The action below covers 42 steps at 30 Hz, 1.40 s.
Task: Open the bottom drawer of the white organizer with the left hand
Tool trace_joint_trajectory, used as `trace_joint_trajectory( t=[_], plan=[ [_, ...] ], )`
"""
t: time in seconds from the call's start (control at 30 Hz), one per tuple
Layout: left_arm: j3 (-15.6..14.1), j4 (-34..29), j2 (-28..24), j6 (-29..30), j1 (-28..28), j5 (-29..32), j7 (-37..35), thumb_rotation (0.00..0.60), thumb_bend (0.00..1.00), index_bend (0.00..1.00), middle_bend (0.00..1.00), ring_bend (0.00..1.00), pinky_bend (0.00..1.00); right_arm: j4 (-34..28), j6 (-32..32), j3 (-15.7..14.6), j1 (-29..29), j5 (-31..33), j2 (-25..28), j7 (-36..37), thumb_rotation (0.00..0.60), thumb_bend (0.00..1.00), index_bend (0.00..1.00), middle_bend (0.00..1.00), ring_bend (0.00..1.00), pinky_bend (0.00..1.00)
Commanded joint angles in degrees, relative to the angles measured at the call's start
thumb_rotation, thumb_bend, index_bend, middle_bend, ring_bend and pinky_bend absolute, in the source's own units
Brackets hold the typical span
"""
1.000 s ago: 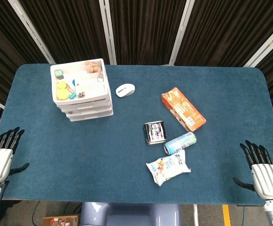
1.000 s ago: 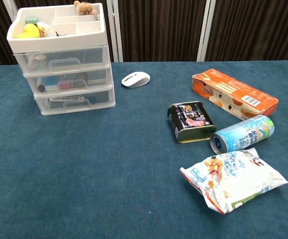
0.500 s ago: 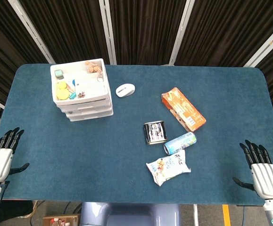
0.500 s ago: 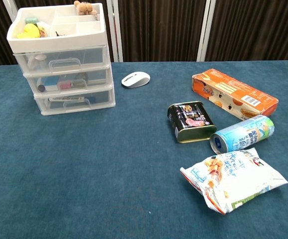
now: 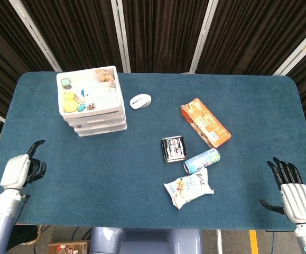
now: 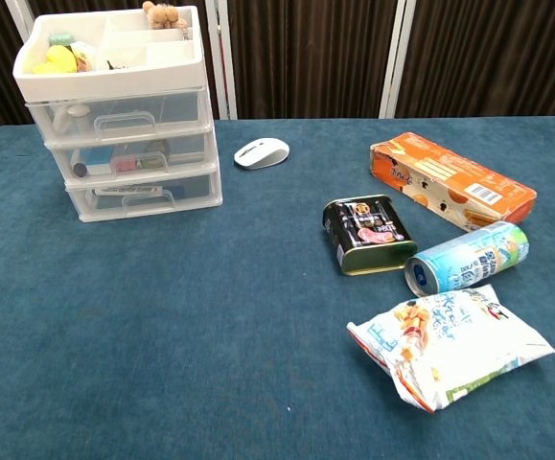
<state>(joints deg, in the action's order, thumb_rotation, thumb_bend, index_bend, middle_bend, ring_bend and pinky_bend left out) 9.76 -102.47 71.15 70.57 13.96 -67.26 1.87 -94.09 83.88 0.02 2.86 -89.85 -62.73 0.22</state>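
Note:
The white organizer (image 5: 92, 106) (image 6: 124, 115) stands at the back left of the blue table, with three clear drawers under an open top tray of small items. Its bottom drawer (image 6: 143, 196) (image 5: 102, 128) is closed, and its handle (image 6: 150, 198) faces the front. My left hand (image 5: 20, 169) hovers at the table's left front edge, well short of the organizer. It holds nothing, with its fingers loosely bent. My right hand (image 5: 295, 196) is at the right front edge, fingers spread and empty. Neither hand shows in the chest view.
A white mouse (image 5: 140, 101) (image 6: 262, 152) lies right of the organizer. Further right are an orange box (image 5: 205, 122) (image 6: 452, 180), a dark tin (image 5: 173, 148) (image 6: 368, 233), a blue can (image 5: 201, 160) (image 6: 467, 257) on its side and a snack bag (image 5: 188, 187) (image 6: 450, 343).
My left hand has moved inward over the table's left front edge, turning so its fingers bend. The right hand has barely moved. The drawers are unchanged.

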Motion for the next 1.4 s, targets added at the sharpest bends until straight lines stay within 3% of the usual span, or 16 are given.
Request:
trace_joint_trajectory(
  t=[0.03, 0.07, 0.13, 0.53, 0.73, 1.07, 1.4],
  plan=[
    [5.1, -5.9, 3.9, -6.7, 4.5, 12.3, -2.2, 0.600, 0.54, 0.12, 0.94, 0.90, 0.86, -0.1, -0.3, 0.0, 0.1, 0.1, 0.1, 0.5, 0.600, 0.11, 0.00, 0.00, 0.00, 0.02],
    [7.3, -6.7, 6.2, -9.9, 6.5, 17.8, -4.8, 0.600, 0.55, 0.10, 0.95, 0.90, 0.87, -0.2, -0.6, 0.0, 0.3, 0.2, 0.2, 1.0, 0.600, 0.11, 0.00, 0.00, 0.00, 0.02],
    [8.9, -6.2, 7.6, -12.1, 8.9, 24.0, -4.2, 0.600, 0.55, 0.07, 0.95, 0.91, 0.89, -0.3, -0.9, 0.0, 0.4, 0.3, 0.4, 1.4, 0.600, 0.11, 0.00, 0.00, 0.00, 0.02],
    [13.5, 0.7, 16.5, -20.4, 20.6, 45.3, -4.5, 0.600, 0.58, 0.07, 0.98, 0.94, 0.91, -0.7, -2.5, 0.1, 1.2, 0.9, 1.1, 3.8, 0.600, 0.11, 0.00, 0.00, 0.00, 0.02],
    [14.2, 5.0, 20.1, -21.1, 23.8, 47.6, -5.3, 0.600, 0.58, 0.06, 0.98, 0.94, 0.91, -0.9, -3.2, 0.2, 1.6, 1.4, 1.4, 4.5, 0.600, 0.11, 0.00, 0.00, 0.00, 0.02],
    [14.6, 9.5, 25.3, -16.2, 25.3, 46.9, -5.9, 0.600, 0.58, 0.04, 0.98, 0.94, 0.92, -1.5, -3.1, -0.1, 1.6, 1.0, 1.7, 5.3, 0.600, 0.11, 0.00, 0.00, 0.00, 0.02],
    [17.3, 15.4, 28.4, -18.0, 27.6, 50.3, -6.3, 0.600, 0.58, 0.04, 0.98, 0.94, 0.91, -1.9, -3.2, -0.1, 1.6, 1.4, 1.9, 5.9, 0.600, 0.11, 0.00, 0.00, 0.00, 0.02]
  ],
)
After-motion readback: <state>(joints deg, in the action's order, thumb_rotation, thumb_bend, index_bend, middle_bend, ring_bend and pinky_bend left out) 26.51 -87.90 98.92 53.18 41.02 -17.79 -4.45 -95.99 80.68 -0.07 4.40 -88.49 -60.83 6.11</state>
